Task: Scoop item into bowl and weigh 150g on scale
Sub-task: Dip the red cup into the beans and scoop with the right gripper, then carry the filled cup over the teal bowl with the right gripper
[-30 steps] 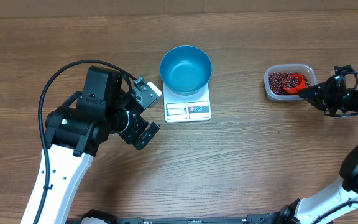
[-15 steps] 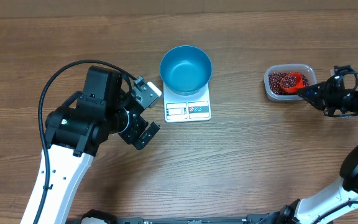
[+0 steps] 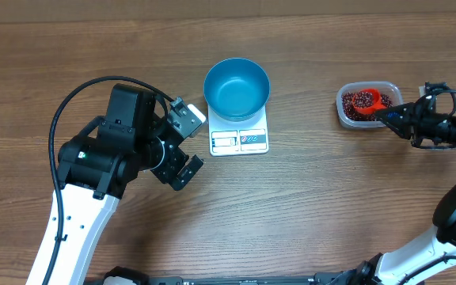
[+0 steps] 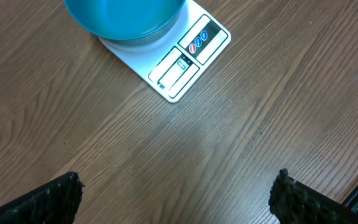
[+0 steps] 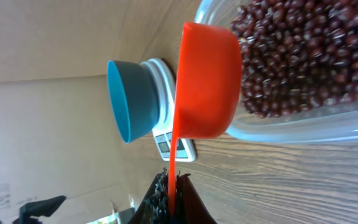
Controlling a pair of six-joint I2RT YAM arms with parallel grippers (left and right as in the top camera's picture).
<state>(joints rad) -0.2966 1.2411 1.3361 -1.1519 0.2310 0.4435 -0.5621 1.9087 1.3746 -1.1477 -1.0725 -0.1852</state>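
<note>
— Overhead view: where are the beans, and which hand is on them?

— They lie in a clear plastic tub at the right side of the tabletop. The right hand sits just beside the tub, pressed shut on the thin handle of an orange-red scoop. The cup end is over the beans inside the tub (whether it is loaded, I cannot tell).

— And the target?

— The blue bowl stands empty on the white scale, well apart to the left of that hand, near the tabletop's middle. The scoop's long axis runs leftward from the hand, roughly toward the bowl, so the carry is probably a sideways sweep with the cup kept level.

— The other arm?

— The left hand hovers just left of the scale, fingers spread wide, holding nothing. It is nearer the bowl, but the right arm, stretched low and reaching inward, has the scoop.
</note>
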